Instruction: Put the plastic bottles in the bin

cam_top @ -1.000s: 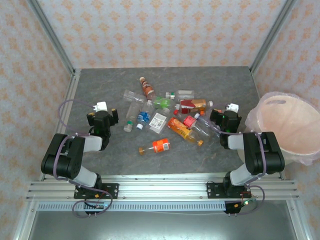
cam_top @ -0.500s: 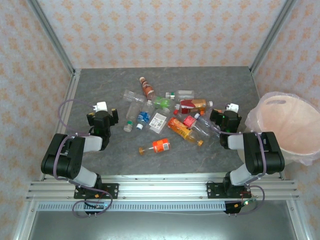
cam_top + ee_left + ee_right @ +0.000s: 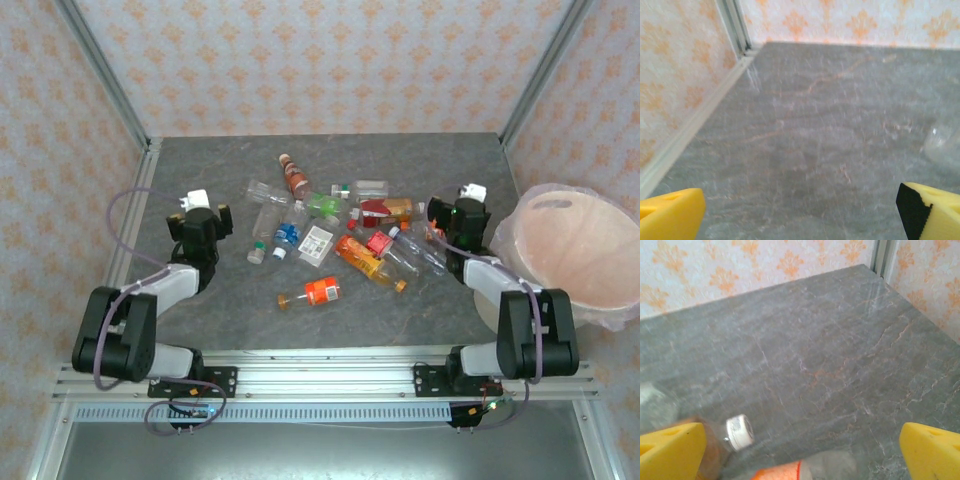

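**Q:** What has changed since the earlier frame?

**A:** Both arms have stretched up-frame. The left gripper [image 3: 204, 220] and the right gripper [image 3: 460, 214] now sit slightly higher in the top view. The bottles have not shifted.

**Q:** State of the fingers?

**A:** Spread on both grippers, and neither is holding anything. In each wrist view the yellow fingertips [image 3: 670, 215] [image 3: 670, 450] stand at opposite lower corners, with bare surface between them in the left one.

**Q:** Location of the plastic bottles?

**A:** The plastic bottles [image 3: 318, 243] lie scattered on their sides at the centre of the table, between the two grippers. One orange-labelled bottle [image 3: 320, 291] lies apart, lower in the frame. The right wrist view shows a white-capped bottle [image 3: 737, 432] at lower left.

**Q:** And the bin?

**A:** The bin [image 3: 580, 255] is at the right edge of the frame, beside the right arm, and is lined with a pinkish bag.

**Q:** Describe the surface and the room.

**A:** The table [image 3: 230, 315] is grey with a marbled, stone-like pattern. The walls [image 3: 320, 60] carry pale paper with orange motifs. Metal posts [image 3: 100, 70] run along the corners, and a slotted rail [image 3: 320, 380] crosses the lower frame.
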